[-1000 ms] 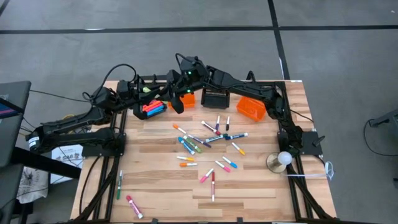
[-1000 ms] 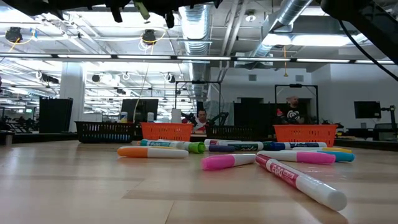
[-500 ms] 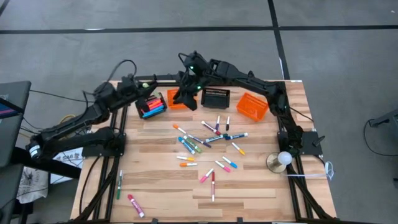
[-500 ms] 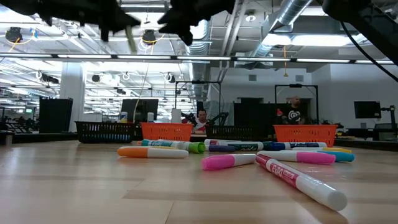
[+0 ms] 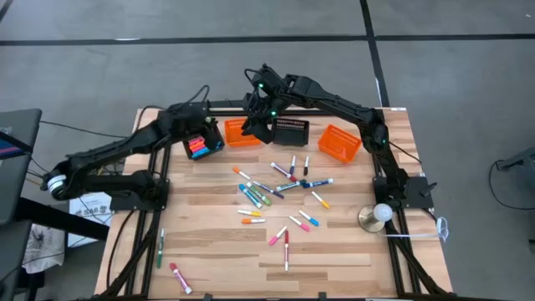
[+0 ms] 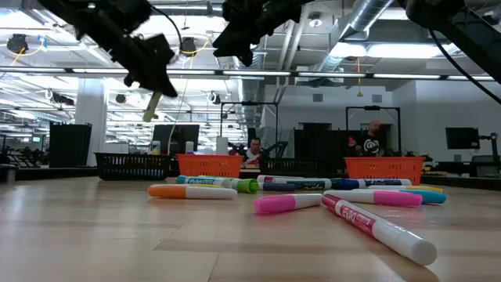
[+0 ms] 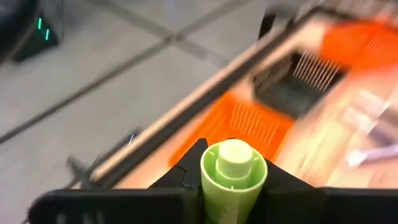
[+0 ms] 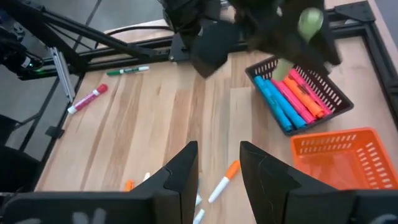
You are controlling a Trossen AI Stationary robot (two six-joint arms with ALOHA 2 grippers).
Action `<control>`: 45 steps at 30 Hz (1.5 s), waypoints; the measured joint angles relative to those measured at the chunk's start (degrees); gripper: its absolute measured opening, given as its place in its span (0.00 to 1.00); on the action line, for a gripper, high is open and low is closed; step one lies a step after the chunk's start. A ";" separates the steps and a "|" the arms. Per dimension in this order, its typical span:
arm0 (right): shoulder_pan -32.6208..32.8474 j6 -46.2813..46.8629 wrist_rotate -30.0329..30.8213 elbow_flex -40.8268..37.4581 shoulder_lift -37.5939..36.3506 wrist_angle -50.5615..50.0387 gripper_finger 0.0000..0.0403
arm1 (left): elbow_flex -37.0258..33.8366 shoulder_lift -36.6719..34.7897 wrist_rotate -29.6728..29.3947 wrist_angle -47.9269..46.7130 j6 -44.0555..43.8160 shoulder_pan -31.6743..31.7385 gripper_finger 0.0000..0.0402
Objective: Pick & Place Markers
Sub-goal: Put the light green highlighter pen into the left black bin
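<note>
The wooden table point(image 5: 351, 259) carries four small slotted baskets along its far edge: two black, two orange. The black basket point(image 8: 314, 93) nearest the left arm holds a batch of markers lying side by side, about two blue and three or four pink-orange ones; the exact count is hard to tell. The orange basket point(image 5: 244, 134) beside it, the second black basket point(image 5: 290, 131) and the tilted orange basket point(image 5: 338, 142) toward the right side show no contents that I can make out. The loose markers point(image 5: 280, 188) lie scattered over the middle of the table, roughly eighteen of them, with two more apart near the front left corner: a green one point(image 5: 160, 248) and a pink-red one point(image 5: 180, 277). A small round lamp-like object point(image 5: 376, 216) stands near the right edge. The left gripper point(image 7: 233, 186) hangs in the air over the far left baskets, its fingers pinching a light green marker point(image 7: 233, 174) that points forward out of the grip. The right gripper point(image 8: 217, 168) hovers above the first orange basket, its fingers standing a little apart with nothing between them.
</note>
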 joint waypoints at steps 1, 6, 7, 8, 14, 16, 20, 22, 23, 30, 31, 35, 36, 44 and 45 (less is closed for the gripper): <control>-0.22 -0.18 -0.03 0.00 0.00 0.04 0.27 | 1.18 1.71 -0.36 -2.22 0.56 -0.01 0.12; -0.83 -2.53 -0.06 -0.02 0.00 -0.27 0.27 | 6.30 9.38 -2.28 -10.41 1.48 -0.02 0.12; -0.93 -2.87 -0.06 -0.02 0.00 -0.45 0.27 | 7.29 10.80 -3.21 -11.99 2.33 -0.02 0.12; -1.08 -3.03 -0.13 -0.02 0.00 -0.55 0.27 | 8.15 12.22 -4.28 -13.35 3.34 0.00 0.12; -1.14 -4.68 -0.15 -0.04 0.00 -1.25 0.27 | 10.39 19.59 -6.64 -19.97 5.12 0.63 0.12; -1.14 -5.52 -0.15 -0.04 0.00 -1.71 0.27 | 10.41 21.29 -6.63 -20.97 5.07 0.63 0.12; -1.14 -6.11 -0.16 -0.07 0.00 -2.68 0.27 | 10.41 23.59 -6.56 -20.82 5.38 0.69 0.12; -1.14 -6.17 -0.17 -0.07 0.00 -2.72 0.27 | 10.41 24.47 -6.60 -21.14 6.36 1.07 0.12; -1.14 -6.17 -0.23 -0.07 0.00 -2.72 0.27 | 10.41 24.84 -6.61 -21.25 6.85 1.37 0.12; -1.12 -6.06 -1.70 -0.07 0.00 -2.74 0.27 | 10.41 27.81 -5.26 -23.15 9.68 4.67 0.12; -1.07 -6.06 -1.73 -0.07 0.00 -2.76 0.27 | 10.41 28.17 -4.68 -23.14 9.69 4.89 0.12; -0.92 -6.04 -1.68 -0.07 0.00 -2.69 0.27 | 10.41 29.19 -3.40 -23.15 9.71 5.03 0.12; -0.92 -6.04 -1.68 -0.07 0.00 -2.59 0.27 | 10.39 29.37 -3.32 -23.17 9.70 5.03 0.12; -0.90 -6.02 -1.65 -0.07 0.00 -2.57 0.27 | 10.37 29.77 -2.91 -23.16 11.68 4.90 0.20; -0.90 -6.00 -1.67 -0.07 0.00 -2.57 0.27 | 10.37 29.77 -2.88 -23.12 11.95 4.90 0.22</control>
